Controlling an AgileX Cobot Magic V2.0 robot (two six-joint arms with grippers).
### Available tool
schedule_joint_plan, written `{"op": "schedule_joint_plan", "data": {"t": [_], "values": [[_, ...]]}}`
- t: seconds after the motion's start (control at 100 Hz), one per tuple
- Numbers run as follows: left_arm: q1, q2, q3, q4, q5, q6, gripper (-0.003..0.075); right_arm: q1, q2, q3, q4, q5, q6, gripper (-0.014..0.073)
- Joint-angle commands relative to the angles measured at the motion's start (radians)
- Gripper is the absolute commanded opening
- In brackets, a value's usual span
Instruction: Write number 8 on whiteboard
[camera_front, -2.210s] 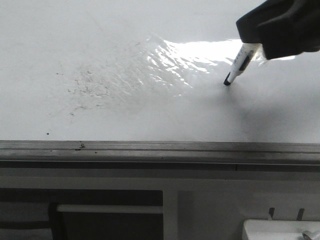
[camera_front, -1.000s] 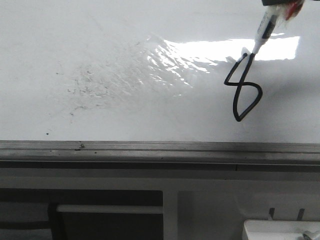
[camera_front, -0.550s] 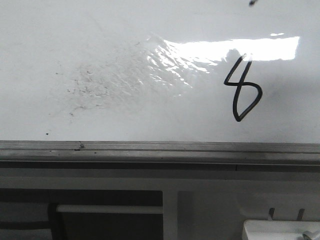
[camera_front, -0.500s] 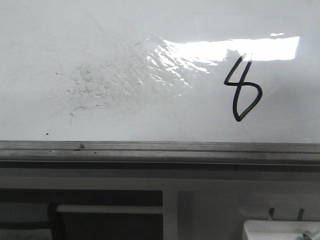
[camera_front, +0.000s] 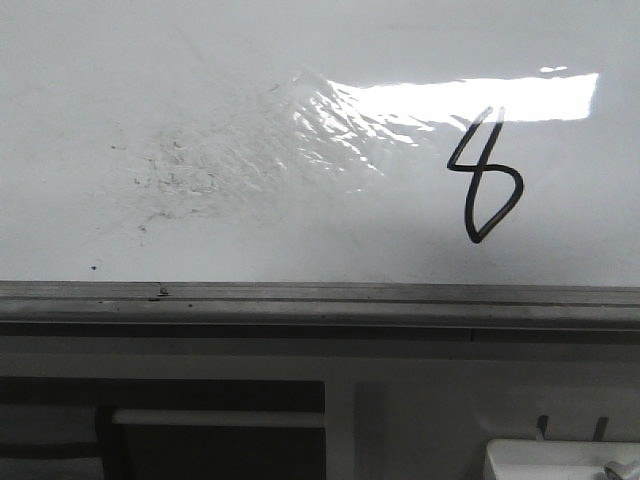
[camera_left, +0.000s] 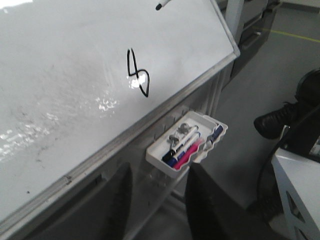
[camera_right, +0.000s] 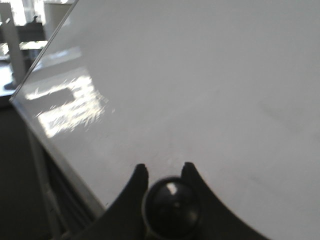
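Left gripper (camera_left: 156, 200) hanging with fingers spread apart, gripping nothing; right gripper (camera_right: 163, 172) clamping its fingers around a dark round-ended object.

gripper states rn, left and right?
Left gripper: open, holding nothing.
Right gripper: shut on the marker, seen end-on between its fingertips.
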Motion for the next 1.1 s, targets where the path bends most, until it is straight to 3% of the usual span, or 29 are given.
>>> {"op": "schedule_joint_plan", "data": {"t": [0.0,0.24,0.68,0.91,1.09], "values": [[-0.002,0.099,-0.04,-0.099,-0.067,0.091,0.0329,-0.003,0.073,-0.012,-0.007,0.107,-0.006,-0.0071],[-0.002,0.334,-0.085,-0.476,-0.065,0.61,0.0329,-0.003,0.246,-0.006,-0.063,0.318,-0.006,-0.0071],[-0.002,0.665,-0.188,-0.784,0.193,1.103,0.0329,-0.003,0.275,-0.006,-0.159,0.533,-0.006,-0.0071],[-0.002,0.753,-0.211,-0.849,0.276,1.184,0.032,-0.003,0.275,-0.006,-0.163,0.548,-0.006,-0.0071],[-0.002,0.78,-0.211,-0.92,0.281,1.184,0.0258,-0.003,0.275,-0.006,-0.163,0.55,-0.006,-0.0071]]}}
